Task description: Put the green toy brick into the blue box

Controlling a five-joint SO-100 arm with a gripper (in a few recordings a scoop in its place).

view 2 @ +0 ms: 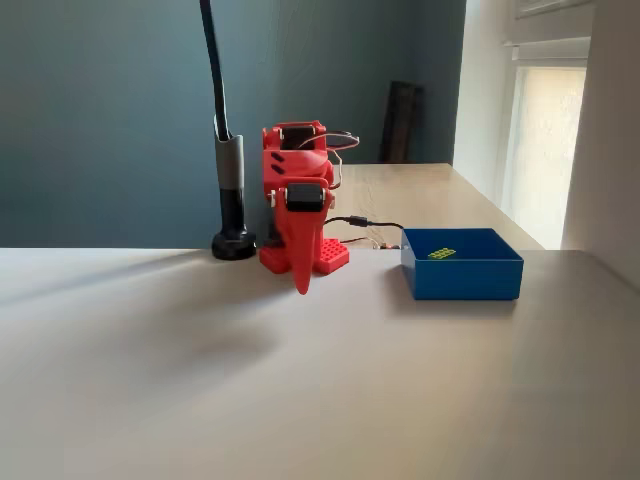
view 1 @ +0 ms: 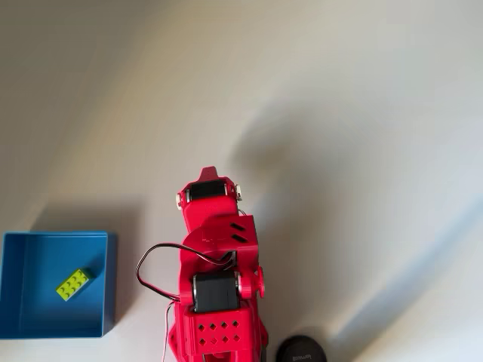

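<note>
The green toy brick (view 1: pixel 74 283) lies inside the blue box (view 1: pixel 15 328), studs up, toward the box's right side in the overhead view. In the fixed view the brick (view 2: pixel 441 253) shows over the rim of the box (view 2: pixel 462 279), which sits right of the red arm. The arm is folded back over its base. Its gripper (view 2: pixel 302 285) points down at the table in front of the base, shut and holding nothing; from overhead its tip (view 1: pixel 209 173) is well right of the box.
A black lamp stand with a round foot (view 2: pixel 234 244) stands just left of the arm's base in the fixed view; from overhead the foot (view 1: pixel 300 350) is at the bottom edge. A black cable (view 1: pixel 143 273) loops between arm and box.
</note>
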